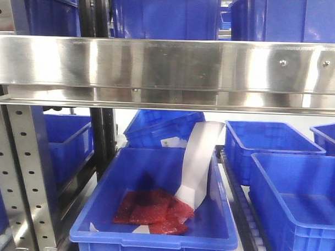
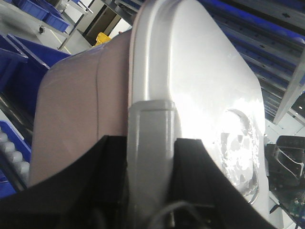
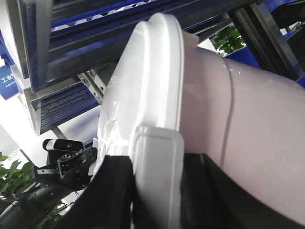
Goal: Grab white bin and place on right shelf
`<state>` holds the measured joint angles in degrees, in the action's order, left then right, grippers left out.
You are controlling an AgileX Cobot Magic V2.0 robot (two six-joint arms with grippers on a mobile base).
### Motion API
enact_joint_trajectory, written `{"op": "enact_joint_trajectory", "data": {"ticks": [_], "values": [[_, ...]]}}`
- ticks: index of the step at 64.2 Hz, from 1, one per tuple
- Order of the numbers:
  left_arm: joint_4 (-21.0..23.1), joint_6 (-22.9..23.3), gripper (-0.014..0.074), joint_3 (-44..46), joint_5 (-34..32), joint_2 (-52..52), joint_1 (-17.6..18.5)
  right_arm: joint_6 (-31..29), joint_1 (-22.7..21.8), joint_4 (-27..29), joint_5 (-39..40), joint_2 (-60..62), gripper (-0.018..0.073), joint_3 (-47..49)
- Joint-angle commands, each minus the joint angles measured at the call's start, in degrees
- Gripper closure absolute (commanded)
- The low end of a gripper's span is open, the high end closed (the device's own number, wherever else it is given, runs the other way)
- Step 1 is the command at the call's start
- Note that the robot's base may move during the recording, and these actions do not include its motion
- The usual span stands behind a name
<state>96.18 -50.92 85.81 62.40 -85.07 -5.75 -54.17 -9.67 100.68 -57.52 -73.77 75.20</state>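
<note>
- One bin (image 2: pixel 190 86), lid on, held at both ends.
- Left end effector (image 2: pixel 151 143) pinches one end; right end effector (image 3: pixel 157 160) pinches the other.
- One shelf (image 1: pixel 158 64); three crates (image 1: pixel 160 15) on top.

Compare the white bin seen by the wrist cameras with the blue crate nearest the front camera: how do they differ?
Colour: the white bin is off-white with a white lid; the blue crate is solid blue.
Cover: the bin is lidded, its contents hidden; the crate is open, showing red packets and a white strip.
Support: the bin is clamped by the left pincer and right pincer; the crate sits untouched.
Both are rectangular plastic containers.
</note>
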Motion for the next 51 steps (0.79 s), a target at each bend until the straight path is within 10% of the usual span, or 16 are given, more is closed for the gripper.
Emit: {"op": "enact_joint_trajectory", "data": {"ticks": [1,26,51], "values": [[3.97,-1.34,0.0682,2.25,12.62,2.81,2.41,-0.71,1.68,8.85,-8.96,2.34,0.0324,2.44],[-10.1,-0.22,0.0682,12.14,1.26,2.81,11.9,3.16,1.68,8.85,-3.92,2.19,0.0324,2.44],[-12.82,-0.22,0.0682,13.07,-8.8,-1.79,16.02,7.66,1.68,8.09,-7.15,-8.1,0.0323,11.98]]}}
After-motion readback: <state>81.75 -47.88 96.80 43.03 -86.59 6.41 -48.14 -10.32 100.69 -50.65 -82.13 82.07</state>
